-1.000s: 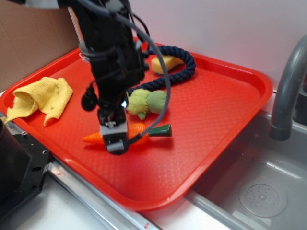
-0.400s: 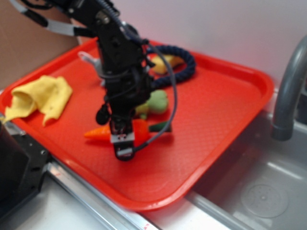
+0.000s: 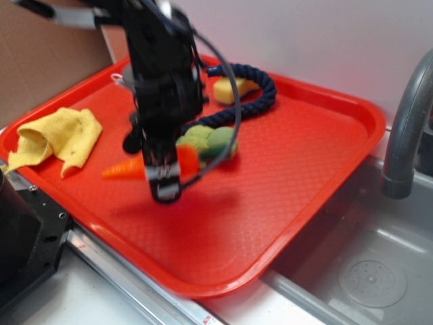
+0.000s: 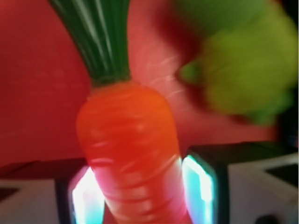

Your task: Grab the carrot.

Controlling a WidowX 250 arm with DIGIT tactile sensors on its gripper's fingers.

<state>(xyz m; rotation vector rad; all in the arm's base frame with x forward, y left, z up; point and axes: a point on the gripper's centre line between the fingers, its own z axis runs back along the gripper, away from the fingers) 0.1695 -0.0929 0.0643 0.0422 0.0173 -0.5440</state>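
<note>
— While the arm blocks a good part of my view from here, I'd say the grab is made. Look at the carrot (image 3: 125, 168): its pointed end sticks out to one side of the gripper (image 3: 164, 181), and the thick end shows orange right at the fingers.

— Is it off the tray (image 3: 318, 162), though?

— Hard to swear to. The picture is smeared, and there's a shadow on the tray under the claw, so my guess is it's lifted a little. I can't tell for certain.

— What does the wrist view give you?

— Much clearer on the grip. The carrot (image 4: 131, 154) fills the middle, with 2 fingers, 1 on each flank, pressed against its sides, the right one (image 4: 198, 186) glowing pale at the pad. So the claw is narrow and clamped on the carrot's body, below the dark green stem (image 4: 100, 42).

— And that green lump?

— The green plush toy (image 3: 210, 143), just beside the carrot, near the blue rope (image 3: 260, 101). The yellow cloth (image 3: 57, 139) sits well apart at the left edge.

— So what's left?

— Little, in my judgement: keep the hold firm and get it clear of the plush.
</note>
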